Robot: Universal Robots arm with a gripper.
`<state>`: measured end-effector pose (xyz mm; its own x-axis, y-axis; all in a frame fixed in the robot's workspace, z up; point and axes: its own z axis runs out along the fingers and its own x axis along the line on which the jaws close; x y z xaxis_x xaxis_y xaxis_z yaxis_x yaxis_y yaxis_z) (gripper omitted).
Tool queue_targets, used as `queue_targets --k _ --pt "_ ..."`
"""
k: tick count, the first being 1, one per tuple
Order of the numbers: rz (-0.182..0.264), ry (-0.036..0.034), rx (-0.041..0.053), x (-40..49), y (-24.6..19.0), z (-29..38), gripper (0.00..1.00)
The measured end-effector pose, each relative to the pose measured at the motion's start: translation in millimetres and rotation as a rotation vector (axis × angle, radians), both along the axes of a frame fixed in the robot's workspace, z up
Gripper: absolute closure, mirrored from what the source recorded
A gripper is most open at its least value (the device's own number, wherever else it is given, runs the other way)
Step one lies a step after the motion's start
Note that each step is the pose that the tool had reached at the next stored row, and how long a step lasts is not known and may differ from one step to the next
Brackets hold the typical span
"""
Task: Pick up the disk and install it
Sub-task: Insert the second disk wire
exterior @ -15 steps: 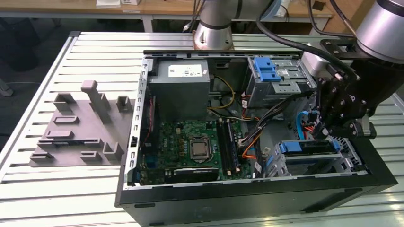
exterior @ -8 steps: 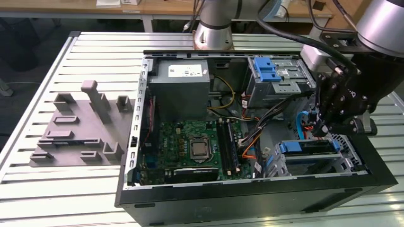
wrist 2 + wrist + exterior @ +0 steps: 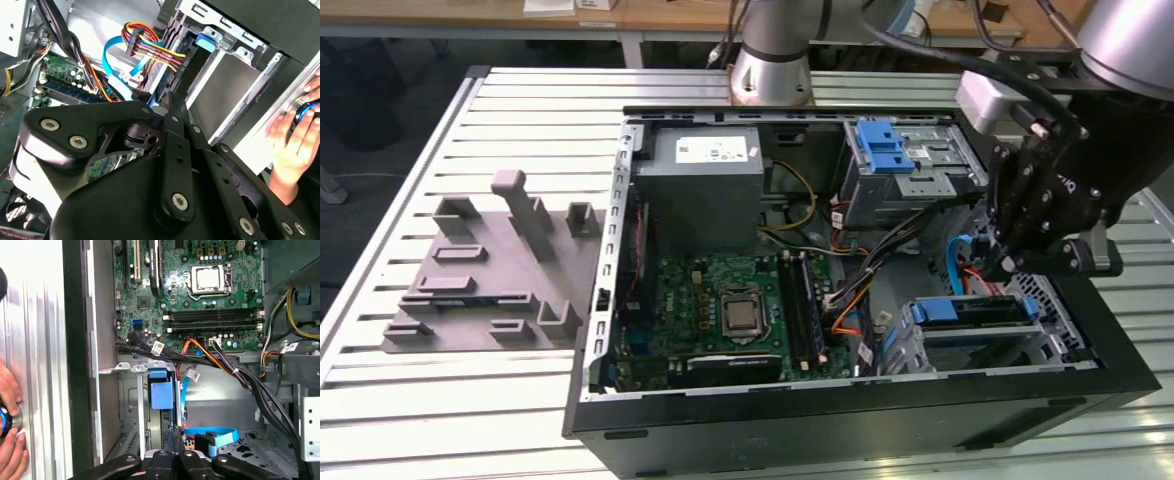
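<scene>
The disk [image 3: 967, 312] sits in the drive bay at the case's front corner, on the exterior view's right, with its blue rail showing above silver metal. In the first wrist view the disk's [image 3: 161, 391] blue end stands inside the grey bay. My gripper [image 3: 1003, 268] hangs just above that bay. Its thin black fingers are pressed together in both wrist views, with nothing between them, so the gripper [image 3: 172, 436] is shut. Its tips point at the disk's end; I cannot tell whether they touch. The gripper [image 3: 168, 100] tapers to a point beside the bay wall.
The open computer case [image 3: 854, 395] lies on a slatted table [image 3: 480, 130]. Cable bundles [image 3: 235, 372] and a blue ribbon cable [image 3: 212, 435] run close to my fingers. A second cage with a blue tab [image 3: 887, 150] sits further back. A person's hand [image 3: 295, 137] rests outside the case.
</scene>
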<state>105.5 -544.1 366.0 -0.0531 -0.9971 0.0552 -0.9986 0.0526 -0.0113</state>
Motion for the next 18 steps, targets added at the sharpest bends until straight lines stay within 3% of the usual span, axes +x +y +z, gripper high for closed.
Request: queue_targets --k 10,15,18 --pt "0.0 0.0 0.0051 -8.9 1.2 6.7 0.89" --pt "0.0 0.0 0.0052 -9.1 7.7 14.6 0.89" --pt "0.0 0.0 0.0052 -9.1 13.0 15.3 0.89"
